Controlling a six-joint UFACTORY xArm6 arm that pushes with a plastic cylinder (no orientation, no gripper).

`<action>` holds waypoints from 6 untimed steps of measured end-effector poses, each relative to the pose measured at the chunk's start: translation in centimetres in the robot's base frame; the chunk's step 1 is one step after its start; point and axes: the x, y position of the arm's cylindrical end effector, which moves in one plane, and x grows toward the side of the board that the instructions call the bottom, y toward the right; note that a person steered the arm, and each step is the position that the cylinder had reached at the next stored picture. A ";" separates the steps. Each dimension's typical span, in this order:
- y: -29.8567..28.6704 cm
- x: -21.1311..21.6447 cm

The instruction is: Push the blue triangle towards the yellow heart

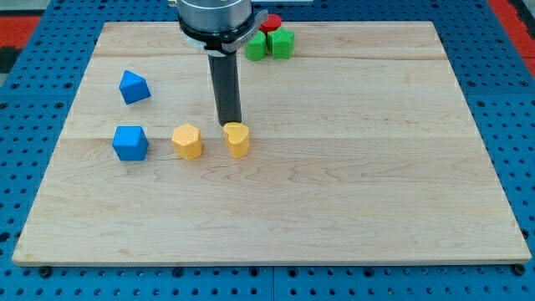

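My tip [229, 124] rests just above the yellow heart [237, 139] near the bench [334, 192] centre; this rod tool has no jaws and holds nothing. The blue triangle [134, 87] sits well apart toward the view's left, above a blue cube [130, 143].

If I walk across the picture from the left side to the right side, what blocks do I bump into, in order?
Blue cube, blue triangle, yellow hexagon block, my tip just above the yellow heart, then the green blocks with a red block at the view's top.

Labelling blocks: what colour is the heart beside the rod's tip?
Yellow heart, clearest in the camera view.
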 end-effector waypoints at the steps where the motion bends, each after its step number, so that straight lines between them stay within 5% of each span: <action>1: -0.9 -3.8; 3: -9.2 -12.8; 5: -19.7 -13.9; 6: -19.7 -12.3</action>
